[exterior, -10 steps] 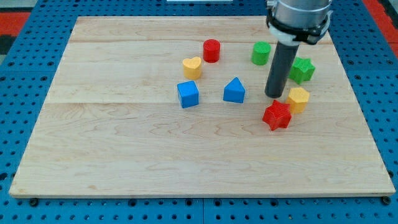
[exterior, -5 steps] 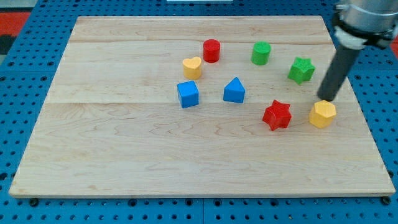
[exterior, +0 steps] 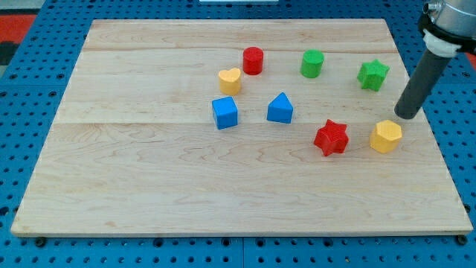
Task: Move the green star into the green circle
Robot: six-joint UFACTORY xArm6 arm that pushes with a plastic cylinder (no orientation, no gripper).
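The green star (exterior: 372, 74) lies near the board's right edge, toward the view's top. The green circle (exterior: 312, 63), a short green cylinder, stands to its left with a gap between them. My tip (exterior: 406, 115) is on the board at the far right, below and to the right of the green star and just above the yellow hexagon (exterior: 385, 137). It touches no block.
A red star (exterior: 331, 138) lies left of the yellow hexagon. A blue pointed block (exterior: 280, 109), a blue cube (exterior: 224, 112), a yellow heart (exterior: 230, 80) and a red cylinder (exterior: 253, 60) sit around the middle. The board's right edge (exterior: 428, 123) is close to my tip.
My tip swept right from beside the red star to the board's right edge. The yellow hexagon was pushed right and down. The green star has shifted right and slightly up.
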